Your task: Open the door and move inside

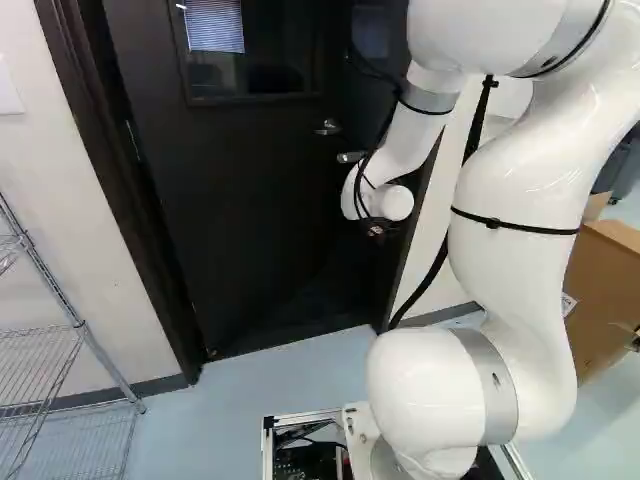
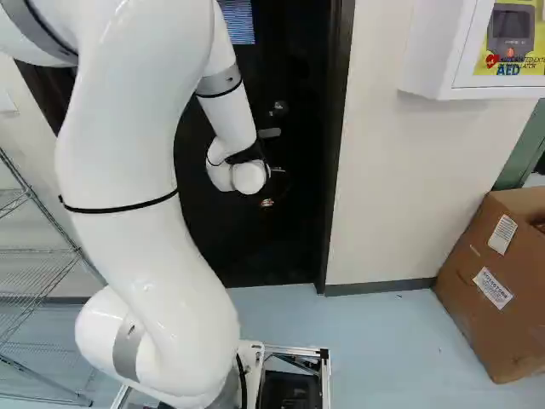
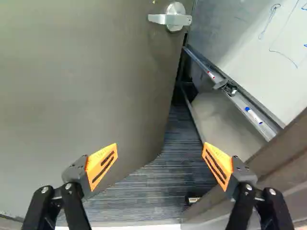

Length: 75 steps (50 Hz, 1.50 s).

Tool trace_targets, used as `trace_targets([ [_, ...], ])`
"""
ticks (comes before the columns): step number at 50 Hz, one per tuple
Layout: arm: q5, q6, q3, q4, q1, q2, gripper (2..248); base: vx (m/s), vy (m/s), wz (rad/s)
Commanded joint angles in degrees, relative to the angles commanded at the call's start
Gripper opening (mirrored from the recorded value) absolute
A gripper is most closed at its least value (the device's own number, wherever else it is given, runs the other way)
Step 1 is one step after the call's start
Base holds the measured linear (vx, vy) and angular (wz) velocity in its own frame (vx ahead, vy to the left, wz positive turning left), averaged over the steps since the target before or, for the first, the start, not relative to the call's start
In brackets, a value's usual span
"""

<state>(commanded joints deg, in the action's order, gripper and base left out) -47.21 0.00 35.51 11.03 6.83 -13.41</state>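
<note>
Hand (image 1: 377,229) wide open and empty, door (image 3: 86,76) ajar ahead, whiteboard (image 3: 273,57) beyond the gap

So the door (image 1: 235,220) is dark, nearly black in the base views and more grey-brown in the wrist view. It's standing upright and partly open, swung inward, with a decent gap between its free edge and the frame (image 2: 338,128). There's a window (image 1: 285,75) up high, and a silver lever handle (image 3: 175,20) near the free edge, sitting roughly level on a round mount. Hinges are on the opposite side.
</note>
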Motion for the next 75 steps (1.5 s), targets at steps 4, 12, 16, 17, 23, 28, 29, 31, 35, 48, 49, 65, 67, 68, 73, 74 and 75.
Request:
trace_targets([
  [4,0.3,0.0,-1.2,-0.9,0.1,1.1,247,0.0,0.0,0.0],
  [12,0.8,0.0,-3.7,-2.7,0.3,3.2,247,0.0,0.0,0.0],
  [16,0.9,0.0,-4.9,-3.5,0.4,4.3,247,0.0,0.0,0.0],
  [17,1.0,0.0,-5.2,-3.7,0.4,4.6,247,0.0,0.0,0.0],
  [23,1.2,0.0,-7.0,-4.9,0.5,6.2,247,0.0,0.0,0.0],
  [28,1.4,0.0,-8.6,-5.8,0.6,7.6,247,0.0,0.0,0.0],
  [29,1.4,0.0,-8.9,-6.0,0.7,7.9,247,0.0,0.0,0.0],
  [31,1.4,0.0,-9.5,-6.2,0.7,8.4,247,0.0,0.0,0.0],
  [35,1.4,0.0,-10.7,-6.6,0.9,9.6,247,0.0,0.0,0.0],
  [48,1.4,0.0,-14.5,-6.7,1.6,13.3,247,0.0,0.0,0.0],
  [49,1.4,0.0,-14.8,-6.7,1.7,13.6,247,0.0,0.0,0.0],
  [65,1.4,0.0,-16.9,-6.7,2.1,15.6,247,0.0,0.0,0.0],
  [67,1.4,0.0,-16.9,-6.7,2.1,15.6,247,0.0,0.0,0.0],
  [68,1.4,0.0,-16.9,-6.7,2.1,15.6,247,0.0,0.0,0.0],
  [73,1.4,0.0,-16.9,-6.7,2.1,15.6,247,0.0,0.0,0.0],
  [74,1.4,0.0,-16.9,-6.7,2.1,15.6,247,0.0,0.0,0.0],
  [75,1.4,0.0,-16.9,-6.7,2.1,15.6,247,0.0,0.0,0.0],
])
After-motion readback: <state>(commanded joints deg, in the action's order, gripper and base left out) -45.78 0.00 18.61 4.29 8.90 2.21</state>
